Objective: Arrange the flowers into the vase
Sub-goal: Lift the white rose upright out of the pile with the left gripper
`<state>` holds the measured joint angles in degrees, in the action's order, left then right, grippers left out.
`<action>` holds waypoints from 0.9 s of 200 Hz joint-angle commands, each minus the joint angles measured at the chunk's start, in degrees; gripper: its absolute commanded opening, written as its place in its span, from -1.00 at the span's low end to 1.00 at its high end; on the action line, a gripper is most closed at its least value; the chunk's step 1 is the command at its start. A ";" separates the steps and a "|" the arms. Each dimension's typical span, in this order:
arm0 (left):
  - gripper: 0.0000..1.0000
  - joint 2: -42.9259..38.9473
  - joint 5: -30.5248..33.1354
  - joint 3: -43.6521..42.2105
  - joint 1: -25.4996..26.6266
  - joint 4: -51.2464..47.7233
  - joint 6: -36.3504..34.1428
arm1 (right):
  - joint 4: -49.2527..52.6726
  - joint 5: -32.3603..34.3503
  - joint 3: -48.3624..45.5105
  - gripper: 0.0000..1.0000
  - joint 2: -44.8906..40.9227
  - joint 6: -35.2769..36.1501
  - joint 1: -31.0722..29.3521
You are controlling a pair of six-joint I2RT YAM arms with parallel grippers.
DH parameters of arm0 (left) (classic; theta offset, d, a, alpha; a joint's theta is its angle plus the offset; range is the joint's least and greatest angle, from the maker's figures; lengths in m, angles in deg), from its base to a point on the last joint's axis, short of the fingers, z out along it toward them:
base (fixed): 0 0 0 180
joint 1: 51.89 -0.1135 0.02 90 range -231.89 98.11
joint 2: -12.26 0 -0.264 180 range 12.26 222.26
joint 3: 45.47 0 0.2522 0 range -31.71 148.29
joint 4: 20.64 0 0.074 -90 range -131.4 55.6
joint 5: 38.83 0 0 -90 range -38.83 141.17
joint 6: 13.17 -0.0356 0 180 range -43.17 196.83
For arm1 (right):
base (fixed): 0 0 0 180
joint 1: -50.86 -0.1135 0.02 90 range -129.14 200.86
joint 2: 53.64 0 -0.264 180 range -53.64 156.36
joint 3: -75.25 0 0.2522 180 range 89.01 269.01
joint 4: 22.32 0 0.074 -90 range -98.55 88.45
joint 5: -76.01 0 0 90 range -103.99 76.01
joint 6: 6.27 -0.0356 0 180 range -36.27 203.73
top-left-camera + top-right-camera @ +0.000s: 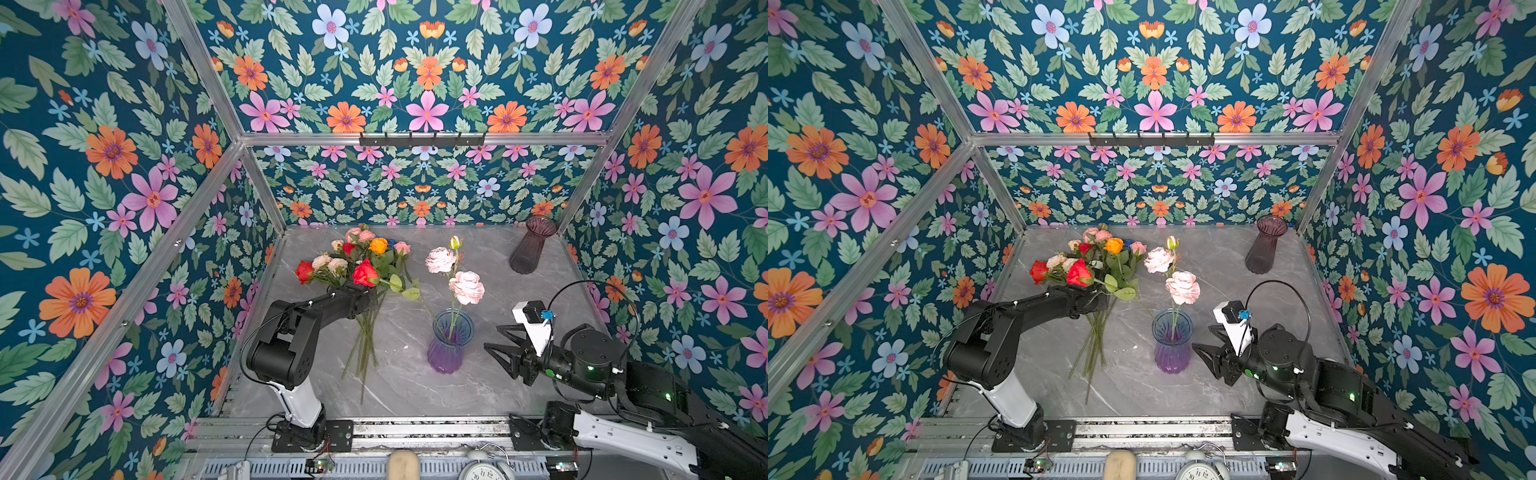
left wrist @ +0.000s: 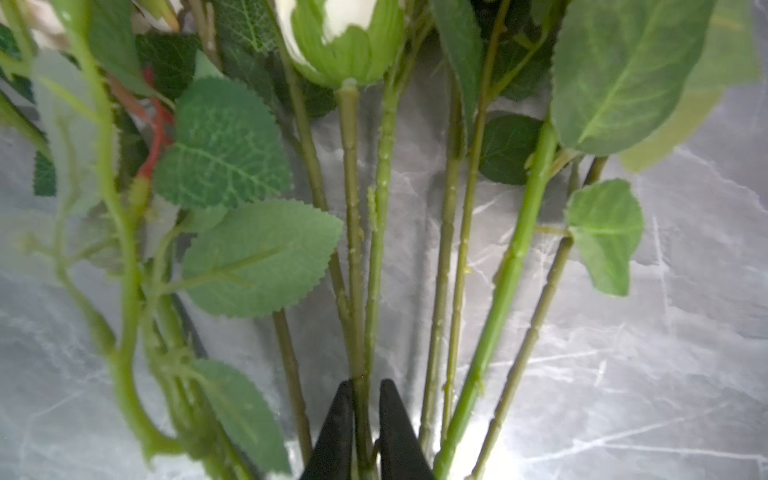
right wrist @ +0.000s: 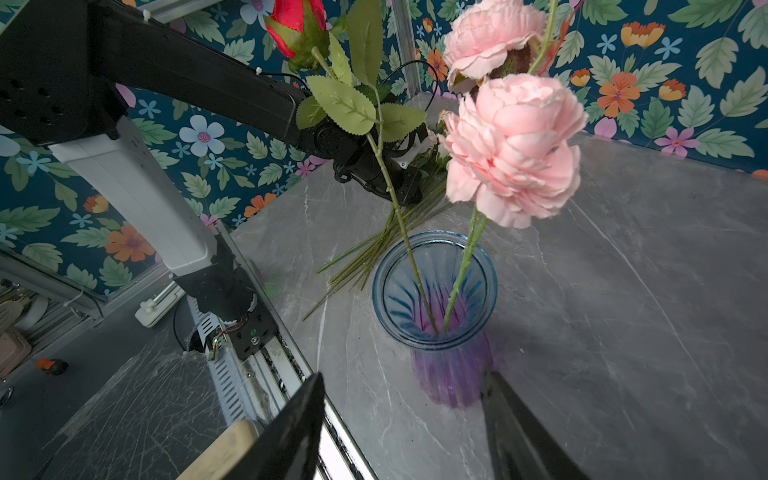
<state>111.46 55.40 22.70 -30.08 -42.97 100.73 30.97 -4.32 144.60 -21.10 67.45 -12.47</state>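
Your left claw (image 2: pixel 365 384) is pinched nearly shut on one stem (image 2: pixel 353 249) of the flowers (image 1: pixel 357 266), which lie fanned on the table (image 1: pixel 498 257) at ten o'clock from the vase (image 1: pixel 451 345). Gripping below the leaves likely keeps the cut end free to drop in. Your right claw (image 1: pixel 492 336) sits at the vase's three o'clock, jaws wide and empty, probably to steady it. Two stems already stand inside.

In both top views the left hand (image 2: pixel 365 388) is over the stems of the flowers (image 1: pixel 357 266), whose blue bloom (image 1: pixel 391 242) barely peeks out. The left wrist view blurs the nearest leaves (image 2: pixel 75 137) and cuts off the white bloom (image 2: pixel 332 25). The frame edge crops the clock (image 1: pixel 484 471).
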 commanded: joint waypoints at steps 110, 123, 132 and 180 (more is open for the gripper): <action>-1.00 -12.92 -0.61 4.24 -0.35 -5.42 0.14 | -1.08 0.79 -0.20 0.23 -0.25 -0.16 -0.03; -1.00 -15.64 -0.23 4.76 -0.39 -6.28 0.18 | -0.72 0.96 0.11 0.23 0.05 -0.10 -0.03; -1.00 -17.68 0.38 5.16 -0.57 -7.26 0.47 | -0.36 1.55 0.36 0.23 0.29 -0.08 -0.01; -1.00 -31.79 7.64 4.91 -1.04 -12.43 1.15 | 2.86 4.12 2.39 0.22 -0.20 -0.24 -0.04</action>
<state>85.03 57.02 27.49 -30.92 -51.35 101.50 32.20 -2.18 145.96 -21.04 67.43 -12.47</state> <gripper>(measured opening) 0.064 0.610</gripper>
